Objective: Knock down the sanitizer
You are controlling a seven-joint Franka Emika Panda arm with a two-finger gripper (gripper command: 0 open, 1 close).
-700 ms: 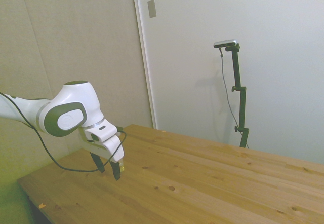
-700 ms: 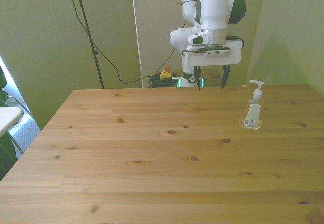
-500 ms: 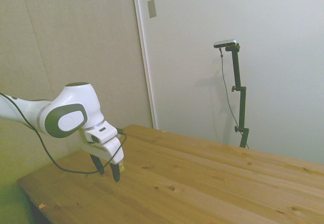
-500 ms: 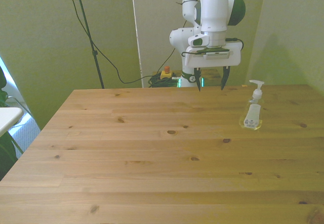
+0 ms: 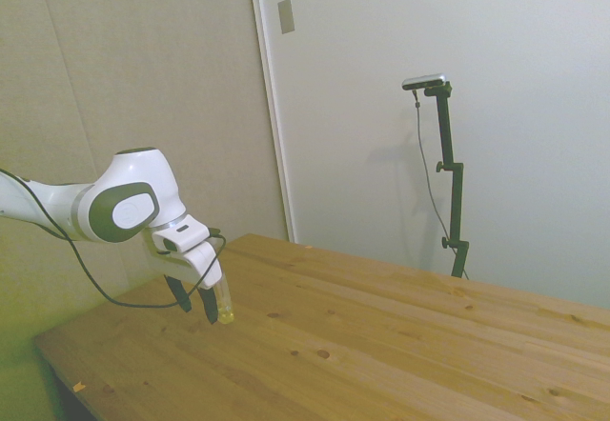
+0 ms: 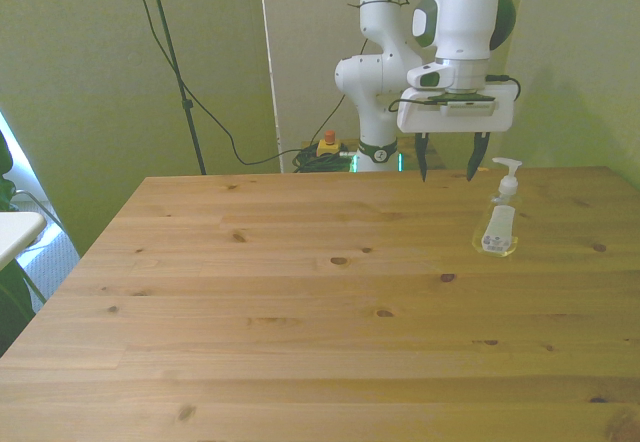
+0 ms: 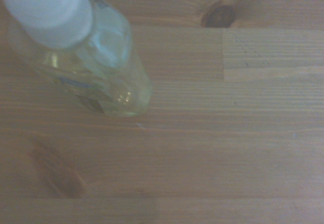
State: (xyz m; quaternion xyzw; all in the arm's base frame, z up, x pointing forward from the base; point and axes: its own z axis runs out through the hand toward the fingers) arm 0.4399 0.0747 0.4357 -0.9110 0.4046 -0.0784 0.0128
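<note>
Table: I've got a bare pine table [image 6: 300,302] under the arm, pale walls behind, only the sanitizer on the wood.
Bottle: the sanitizer [image 6: 499,223] stands upright near the front view's right edge, pump on top. The wrist cam sees it from above [image 7: 96,62], close in.
Progress: I'd call it barely started. The bottle isn't knocked yet, so the whole push is left.
Gripper: the gripper [image 6: 447,172] hangs just beside the bottle, toward the front view's left and a bit behind it, tips at about pump height.
Fingers: spread wide, holding nothing, touching nothing as far as I can tell.
Side cam: the gripper [image 5: 196,304] partly hides the bottle [image 5: 225,309].
</note>
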